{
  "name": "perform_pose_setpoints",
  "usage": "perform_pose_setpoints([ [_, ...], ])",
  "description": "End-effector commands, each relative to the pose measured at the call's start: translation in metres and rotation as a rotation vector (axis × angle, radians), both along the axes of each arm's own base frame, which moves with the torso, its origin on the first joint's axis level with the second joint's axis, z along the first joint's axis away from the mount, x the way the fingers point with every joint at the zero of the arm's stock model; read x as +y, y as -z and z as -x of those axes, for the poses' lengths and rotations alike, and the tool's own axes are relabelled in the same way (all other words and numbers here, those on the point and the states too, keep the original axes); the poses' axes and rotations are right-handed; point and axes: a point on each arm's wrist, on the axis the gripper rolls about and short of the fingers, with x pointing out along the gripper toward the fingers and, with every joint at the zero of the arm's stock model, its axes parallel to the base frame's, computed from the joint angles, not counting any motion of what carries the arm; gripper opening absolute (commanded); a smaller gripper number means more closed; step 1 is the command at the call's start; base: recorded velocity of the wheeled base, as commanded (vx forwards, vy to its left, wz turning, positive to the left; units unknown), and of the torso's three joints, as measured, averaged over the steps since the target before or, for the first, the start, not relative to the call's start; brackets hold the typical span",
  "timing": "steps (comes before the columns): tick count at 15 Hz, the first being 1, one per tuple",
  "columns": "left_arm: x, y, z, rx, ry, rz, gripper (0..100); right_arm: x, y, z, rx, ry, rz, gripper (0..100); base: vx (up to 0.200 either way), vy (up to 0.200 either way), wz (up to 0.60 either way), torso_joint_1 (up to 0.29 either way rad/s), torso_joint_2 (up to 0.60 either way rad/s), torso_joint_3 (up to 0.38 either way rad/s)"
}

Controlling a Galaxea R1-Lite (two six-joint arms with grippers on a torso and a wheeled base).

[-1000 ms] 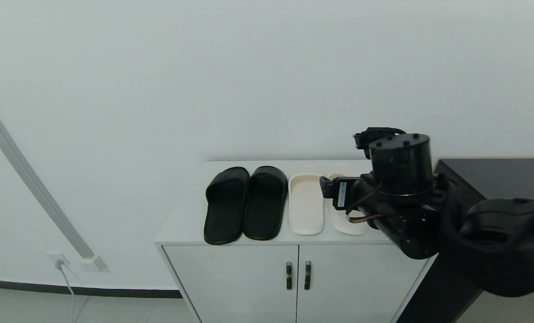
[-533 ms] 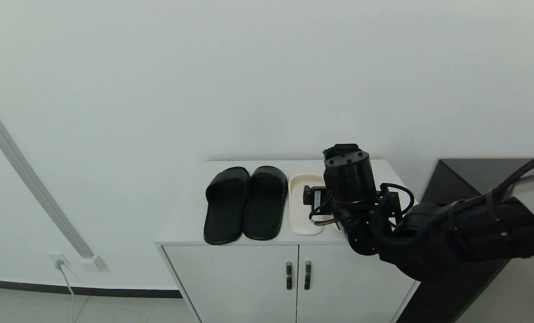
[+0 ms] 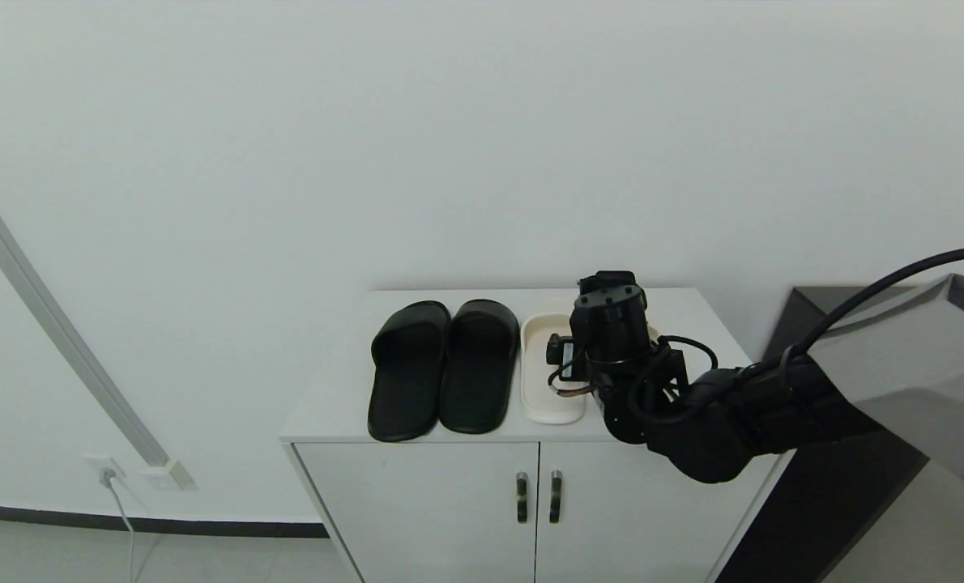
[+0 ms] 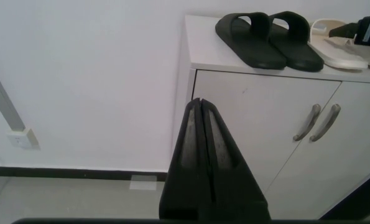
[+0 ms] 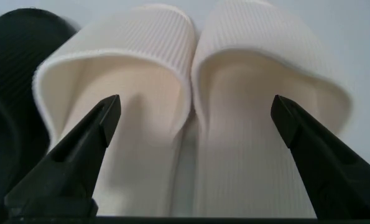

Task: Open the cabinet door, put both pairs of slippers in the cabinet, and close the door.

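A: Where do we log the white pair point(image 3: 552, 380)?

B: On the surface point(image 3: 328, 417), the top of the cabinet point(image 3: 417, 518), toward its 3 o'clock half. Toes face the wall at 12 o'clock and heels face us at 6, so the long axis runs 12–6. The two slippers lie touching, side by side.

A: And the right end effector point(image 5: 195, 106)?

B: Directly over that pair, pointing toward 12. It is spread wide, and its gap runs 9–3, square across the long axis. In the right wrist view we see one finger toward each outer edge, so it brackets the two together. No contact that we can make out.

A: Black pair point(image 3: 441, 368)?

B: Just beside the white pair at its 9 o'clock, same 12–6 lie. We judge the seam between black and white to be the tight spot for the finger on that side.

A: Left end effector point(image 4: 201, 102)?

B: Low, in front of the cabinet's 9 o'clock corner, well apart from every slipper. Pads pressed together, nothing between them.

A: So the right arm is nearer.

B: By far. We also note both doors point(image 3: 612, 526) shut, with the handles point(image 3: 522, 496) side by side at the centre seam, at 6 o'clock below the slippers. We judge the coming move calls for a straight drop and a squeeze along 9–3, taking both white slippers at once.
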Motion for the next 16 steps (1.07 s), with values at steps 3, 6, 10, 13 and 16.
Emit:
perform_pose_setpoints([
  [3, 0.0, 0.0, 0.0, 0.001, -0.001, 0.0, 0, 0.002, 0.012, -0.028, -0.007, 0.033, -0.002, 100, 0.0, 0.0, 0.0, 0.0, 0.0, 0.0],
  [6, 0.0, 0.0, 0.0, 0.001, -0.001, 0.0, 0, 0.005, 0.011, -0.042, -0.032, 0.044, -0.014, 100, 0.0, 0.0, 0.0, 0.0, 0.0, 0.0],
  [10, 0.0, 0.0, 0.0, 0.001, -0.001, 0.0, 0, 0.003, 0.01, -0.044, -0.035, 0.047, -0.003, 0, 0.0, 0.0, 0.0, 0.0, 0.0, 0.0],
  [13, 0.0, 0.0, 0.0, 0.001, -0.001, 0.0, 0, 0.003, 0.007, -0.043, -0.042, 0.05, -0.006, 0, 0.0, 0.0, 0.0, 0.0, 0.0, 0.0],
  [16, 0.0, 0.0, 0.0, 0.001, -0.001, 0.0, 0, -0.004, -0.011, -0.032, -0.059, 0.04, 0.006, 0, 0.0, 0.0, 0.0, 0.0, 0.0, 0.0],
])
